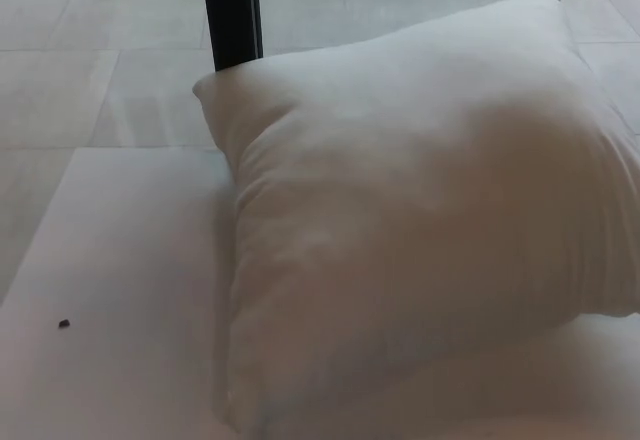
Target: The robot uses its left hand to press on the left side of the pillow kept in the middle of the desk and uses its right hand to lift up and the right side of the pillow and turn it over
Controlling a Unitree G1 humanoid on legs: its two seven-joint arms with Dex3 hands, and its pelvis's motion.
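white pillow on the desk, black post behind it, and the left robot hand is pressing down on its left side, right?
Not quite. No robot hand shows in the head view, so nothing is pressing on the pillow. The rest holds: the pillow is white, it lies on the desk, and a black post stands behind it.

White pillow [420,220] on white desk [120,290], black post [231,12] behind, small dark speck [64,323] on desk

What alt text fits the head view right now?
A large white pillow fills most of the view, lying on a white desk. Neither robot hand shows. A black post stands behind it, and a small dark speck lies on the desk's left.
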